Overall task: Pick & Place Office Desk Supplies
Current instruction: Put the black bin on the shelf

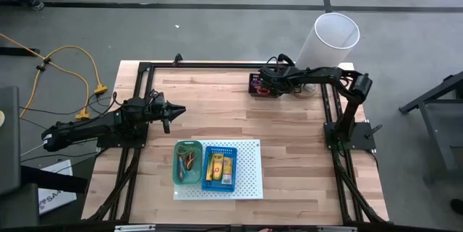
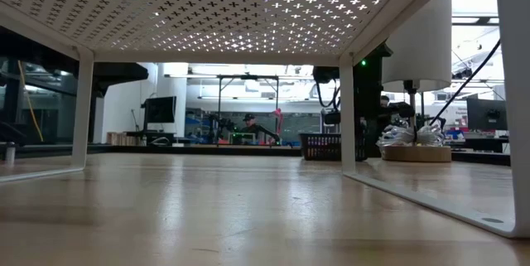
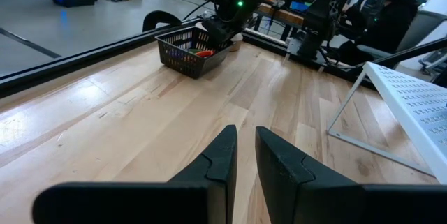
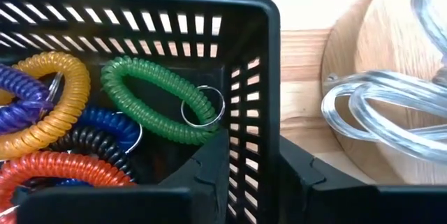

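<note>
A black slotted bin (image 1: 260, 85) stands on the table near its far edge. It holds several coiled plastic loops, among them a green one (image 4: 157, 102), a yellow-orange one (image 4: 59, 105) and a red one (image 4: 63, 172). My right gripper (image 4: 253, 154) reaches steeply down at the bin's right-hand corner and is closing on its wall. My left gripper (image 3: 246, 137) waits at the table's left side, level, slightly open, with nothing between its fingers. The bin (image 3: 192, 49) also shows far ahead of it. My right gripper has the black bin's side wall (image 4: 255, 112) between its two fingers, near a corner. One finger (image 4: 209, 172) is inside the bin and the other (image 4: 300, 178) outside. The fingers come slanting down from above. The bin's bottom rests on the table.
Near the front edge a white perforated board (image 1: 246, 181) carries a green bin (image 1: 188, 162) with bands and a blue bin (image 1: 219, 168) with yellow packets. Beside the black bin are a round wooden base (image 4: 377, 63), clear tubing (image 4: 370, 105) and a tall white cylinder (image 1: 333, 37).
</note>
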Robot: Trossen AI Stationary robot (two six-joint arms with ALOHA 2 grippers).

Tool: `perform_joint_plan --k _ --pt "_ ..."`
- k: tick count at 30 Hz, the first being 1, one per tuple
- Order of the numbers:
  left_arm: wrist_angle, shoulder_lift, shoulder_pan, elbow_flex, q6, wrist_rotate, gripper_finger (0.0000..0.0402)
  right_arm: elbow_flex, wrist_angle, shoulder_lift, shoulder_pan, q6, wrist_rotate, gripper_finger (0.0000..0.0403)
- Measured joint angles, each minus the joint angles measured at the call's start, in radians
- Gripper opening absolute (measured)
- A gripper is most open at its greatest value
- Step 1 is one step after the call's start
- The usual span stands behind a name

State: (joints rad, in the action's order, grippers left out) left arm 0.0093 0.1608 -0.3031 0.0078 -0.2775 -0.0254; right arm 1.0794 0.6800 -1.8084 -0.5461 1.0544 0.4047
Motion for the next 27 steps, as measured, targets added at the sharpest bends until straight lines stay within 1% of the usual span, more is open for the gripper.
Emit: perform_joint_plan --k 8,18,27 --pt "0.0 0.0 0.0 0.0 0.0 0.0 0.005 0.0 -0.005 0.0 0.0 -0.012 0.006 0.0067" --pt "0.0 0.0 0.0 0.0 0.0 0.0 0.005 0.001 -0.012 0.0 0.0 -0.012 0.006 0.0007" --pt "0.0 0.0 0.0 0.0 0.0 0.0 0.005 0.001 -0.011 0.0 0.001 -0.012 0.006 0.0004"
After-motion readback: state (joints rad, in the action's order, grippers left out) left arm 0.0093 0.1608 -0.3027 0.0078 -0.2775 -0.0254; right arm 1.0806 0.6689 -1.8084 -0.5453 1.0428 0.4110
